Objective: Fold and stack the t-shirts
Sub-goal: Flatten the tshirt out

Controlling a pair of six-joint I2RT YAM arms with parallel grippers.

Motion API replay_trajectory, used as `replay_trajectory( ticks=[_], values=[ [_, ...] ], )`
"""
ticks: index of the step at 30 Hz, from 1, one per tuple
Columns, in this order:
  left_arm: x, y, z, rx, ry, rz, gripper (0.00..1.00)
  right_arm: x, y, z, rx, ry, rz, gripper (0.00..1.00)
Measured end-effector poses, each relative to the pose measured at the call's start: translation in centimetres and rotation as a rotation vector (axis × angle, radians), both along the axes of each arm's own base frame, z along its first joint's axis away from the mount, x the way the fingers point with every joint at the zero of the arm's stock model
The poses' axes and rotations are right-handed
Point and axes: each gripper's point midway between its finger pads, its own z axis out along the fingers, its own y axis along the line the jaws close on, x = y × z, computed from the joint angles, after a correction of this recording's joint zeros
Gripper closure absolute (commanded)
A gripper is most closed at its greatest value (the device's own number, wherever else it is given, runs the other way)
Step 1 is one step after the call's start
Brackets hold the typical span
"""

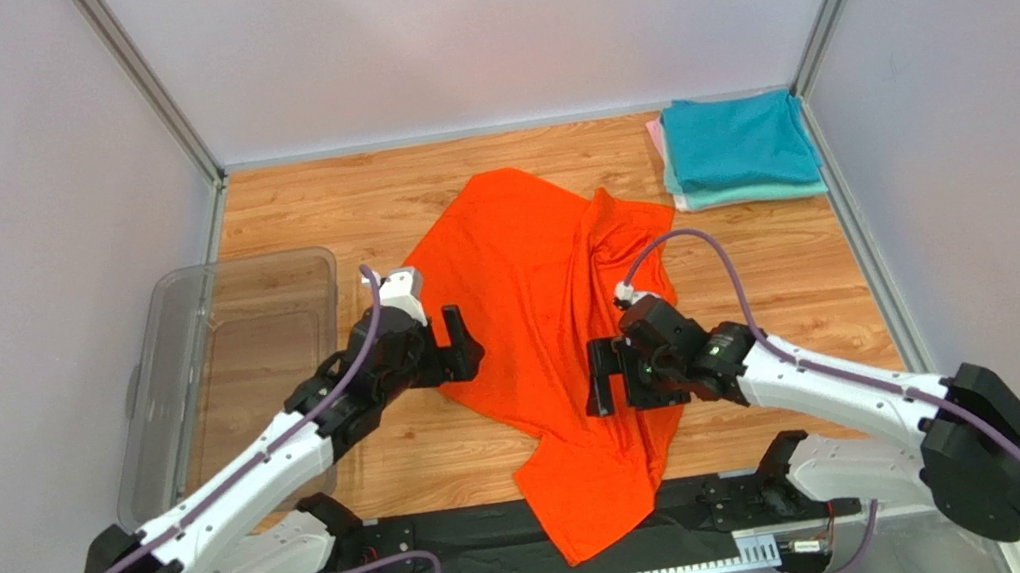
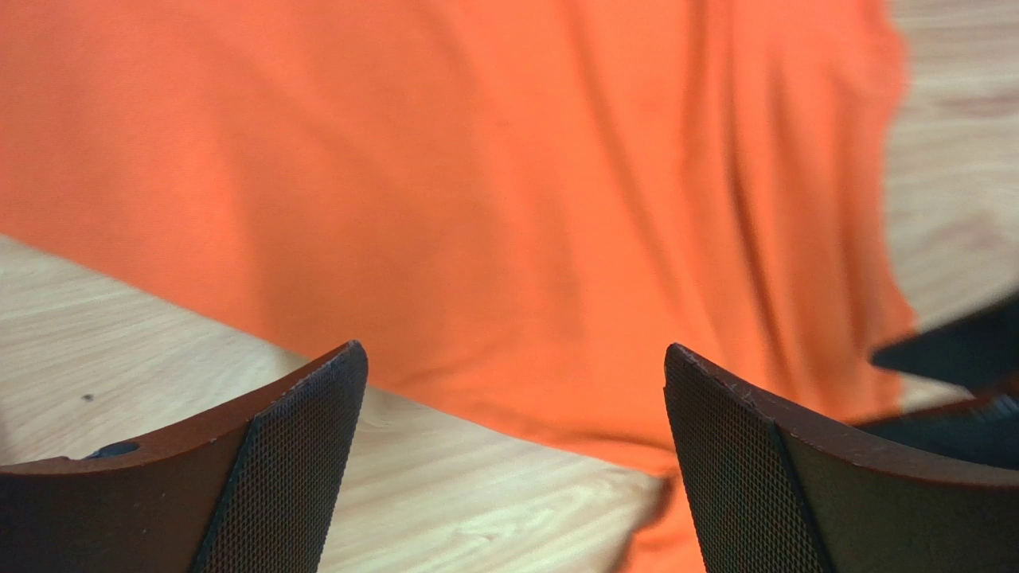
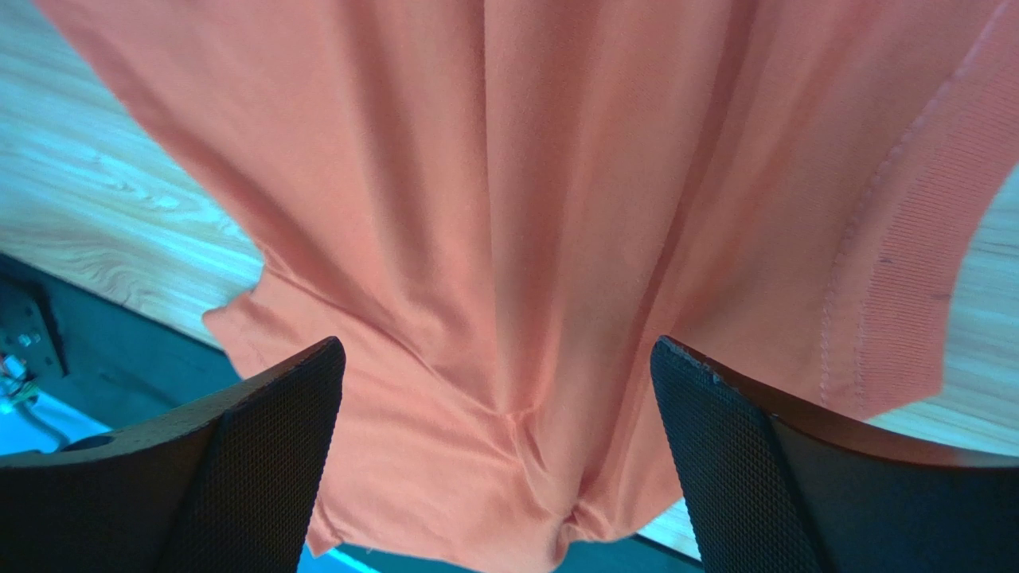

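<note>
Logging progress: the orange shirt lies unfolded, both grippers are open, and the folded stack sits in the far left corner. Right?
No: the folded stack sits in the far right corner, as the top view shows. The orange shirt does lie unfolded, and the left gripper and right gripper are open.

Wooden table (image 1: 308, 211) carries orange t-shirt (image 1: 532, 291), folded stack (image 1: 738, 143), clear tub (image 1: 240, 266).

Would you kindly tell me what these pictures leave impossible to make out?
- Top view: in the folded stack, only thin edges show beneath the teal top layer, so the count is unclear.
- Top view: the right tool covers part of the orange t-shirt.
- Both wrist views: the frame edges cut the orange t-shirt off, and no neck label shows.
</note>
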Motion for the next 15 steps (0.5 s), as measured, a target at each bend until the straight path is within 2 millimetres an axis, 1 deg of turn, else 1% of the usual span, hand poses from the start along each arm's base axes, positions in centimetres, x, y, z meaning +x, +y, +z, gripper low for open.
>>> replay_trajectory(
  ticks=[3,6,8,10,15],
  values=[
    [1.2,1.3,-2.9,0.038,0.096,0.063,0.0,0.1,0.6,-1.0,-0.022,0.012,-0.024,0.0],
    [2.0,2.3,-5.3,0.053,0.179,0.109,0.0,0.6,0.5,-2.1,-0.053,0.02,-0.06,0.0],
    [2.6,2.9,-6.3,0.058,0.208,0.136,0.0,1.0,0.2,-2.8,-0.083,0.029,-0.095,0.0],
    [2.9,3.2,-7.0,0.06,0.226,0.147,0.0,2.0,0.1,-2.8,-0.09,0.017,-0.127,0.0],
    [3.3,2.7,-8.7,0.056,0.267,0.134,0.0,4.7,-1.1,-2.9,-0.119,0.004,-0.216,0.0]
  ],
)
